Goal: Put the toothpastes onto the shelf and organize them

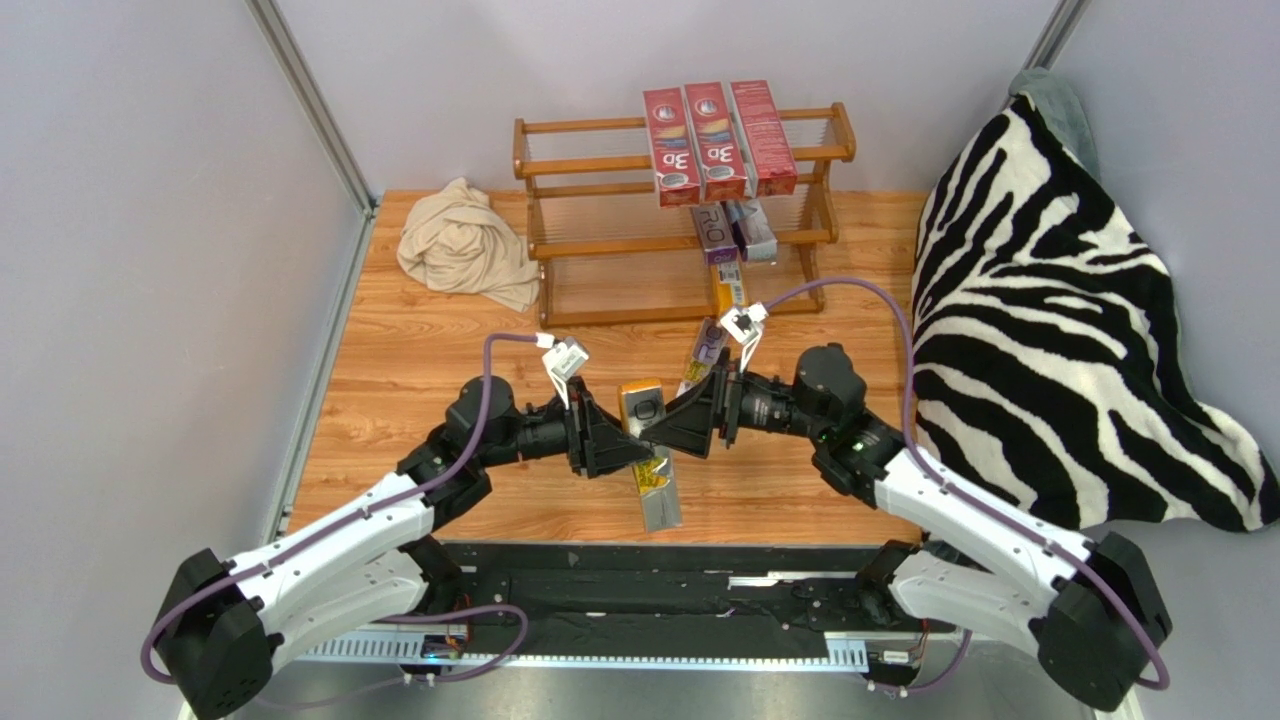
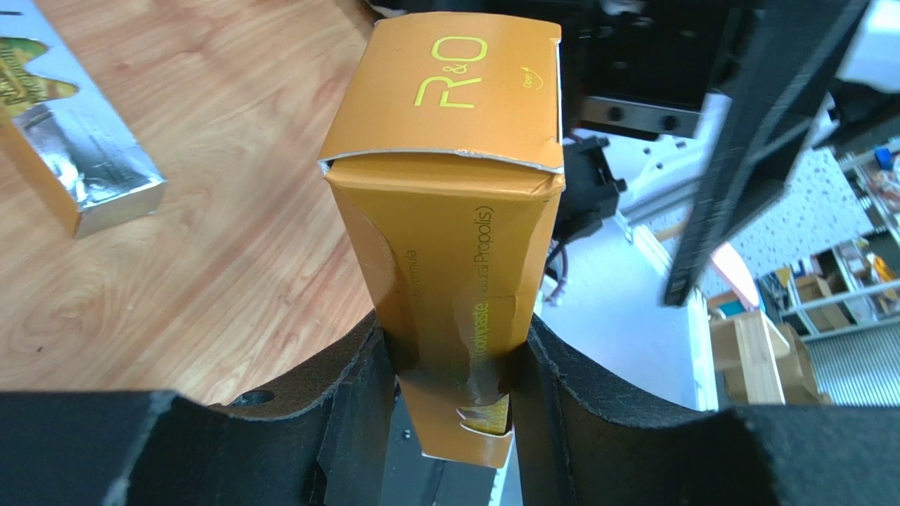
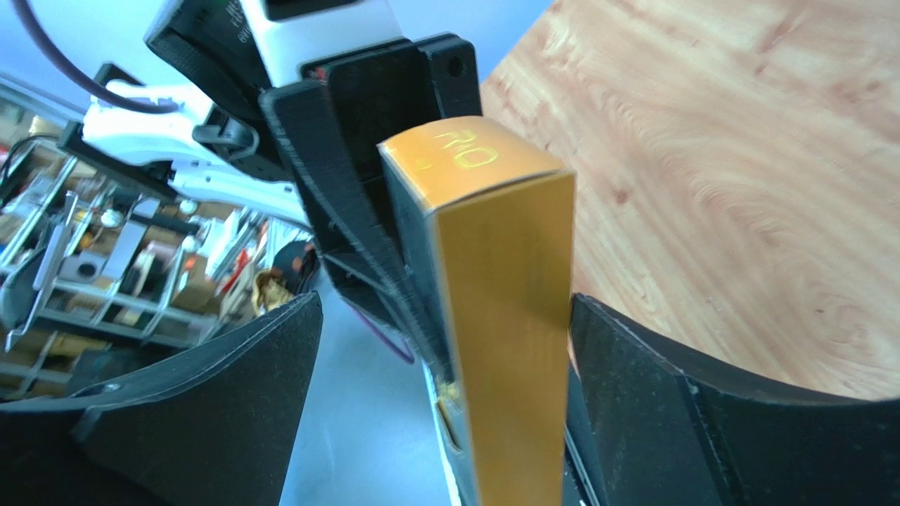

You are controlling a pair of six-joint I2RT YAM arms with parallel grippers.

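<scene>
Nearest the arm bases, an orange carton with a silver and gold face is held above the wooden table (image 1: 406, 405), at the spot where the two grippers meet. There the left gripper (image 2: 454, 369) is clamped on the orange carton (image 2: 449, 242). Its black fingers (image 2: 349, 406) press both long sides near one end, and the carton juts out of them with its "R&O" end flap slightly lifted. The right gripper (image 3: 444, 348) faces it from the other side, its fingers (image 3: 227, 395) spread wide about the same carton. One finger is just beside a carton face and the other stands apart from it. Beyond the grippers another shiny carton (image 1: 703, 353) lies on the table before the shelf (image 1: 601, 248). Two silver/purple cartons (image 1: 733, 230) sit on a lower tier, and three red "3D" cartons (image 1: 718, 140) lie side by side across the top rails.
</scene>
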